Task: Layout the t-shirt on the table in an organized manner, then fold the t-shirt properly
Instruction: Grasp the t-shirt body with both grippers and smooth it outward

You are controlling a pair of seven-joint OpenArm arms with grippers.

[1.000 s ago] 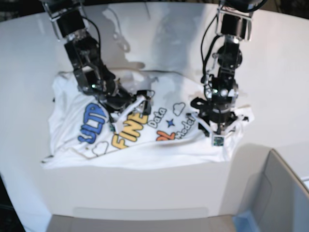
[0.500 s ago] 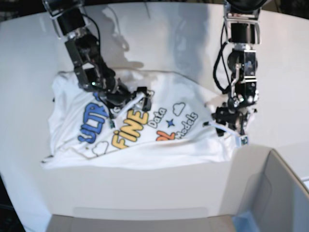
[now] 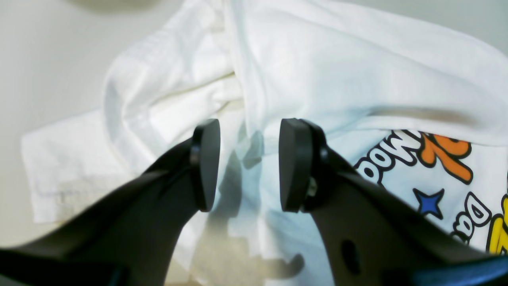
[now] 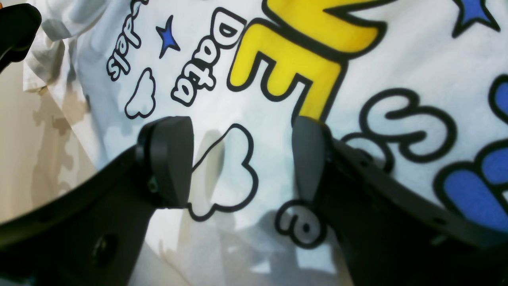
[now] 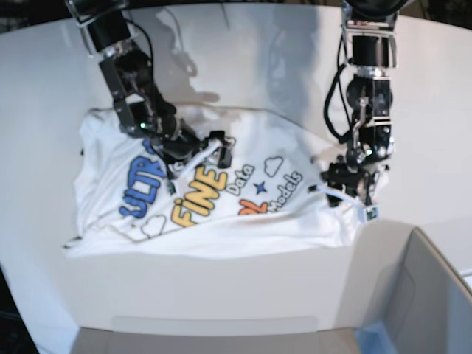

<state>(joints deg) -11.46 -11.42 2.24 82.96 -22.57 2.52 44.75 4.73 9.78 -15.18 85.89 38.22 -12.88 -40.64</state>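
Note:
The white t-shirt (image 5: 295,214) lies print-up on the table (image 5: 243,44), its edges wrinkled. My left gripper (image 5: 355,186) hovers over the bunched sleeve at the shirt's right edge. In the left wrist view it (image 3: 248,163) is open above crumpled cloth (image 3: 337,59), and nothing sits between its pads. My right gripper (image 5: 212,153) is low over the middle of the print, near the yellow "FINE" letters. The right wrist view shows it (image 4: 240,159) open over a cloud outline on the shirt (image 4: 416,59).
A grey box (image 5: 428,295) stands at the near right corner, close to the left gripper. The box's side runs just below the shirt's hem. Bare tabletop (image 3: 39,59) lies beyond the sleeve.
My left arm has turned and shifted a little at the shirt's right edge. It is still moving. The right arm has barely shifted.

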